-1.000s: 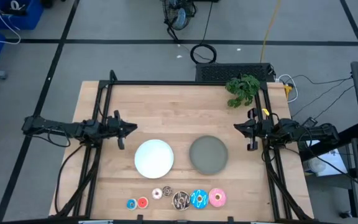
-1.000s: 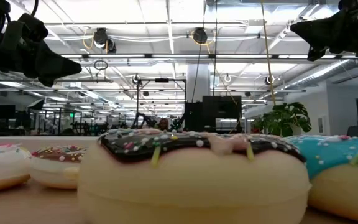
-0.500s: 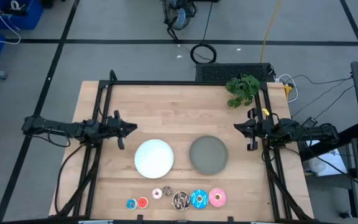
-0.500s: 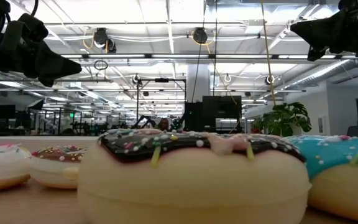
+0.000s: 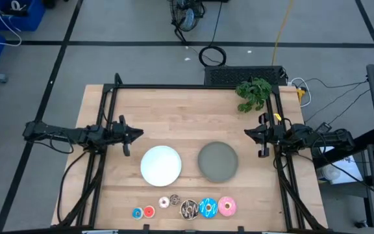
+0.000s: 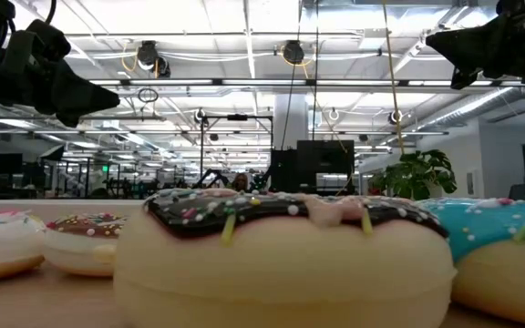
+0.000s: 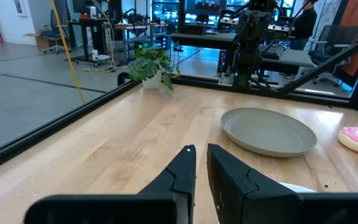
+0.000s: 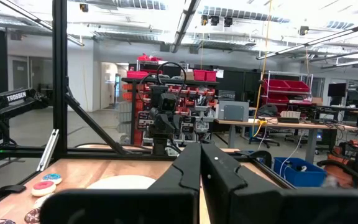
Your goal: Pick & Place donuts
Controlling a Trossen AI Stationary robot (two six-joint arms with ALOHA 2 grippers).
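Seven donuts in a row along the table's near edge, both arms waiting at the sides.

Nearest, along the near edge of the table (image 5: 174, 110), lie the donuts: the tiny blue (image 5: 137, 213), tiny red (image 5: 149, 211), white-pink (image 5: 163, 202) and tiny brown (image 5: 175, 199), then the larger dark brown sprinkled donut (image 5: 189, 208), larger blue donut (image 5: 207, 207) and pink donut (image 5: 227, 207). Behind them, mid-table, sit the white plate (image 5: 160, 165) and grey plate (image 5: 217, 162), both bare. Farther out, the left gripper (image 5: 135, 134) hovers at the left edge, fingers nearly together with a thin gap, gripping nothing; the right gripper (image 5: 249, 133) at the right edge is closed tight and empty. A potted plant (image 5: 253, 93) stands at the far right corner.
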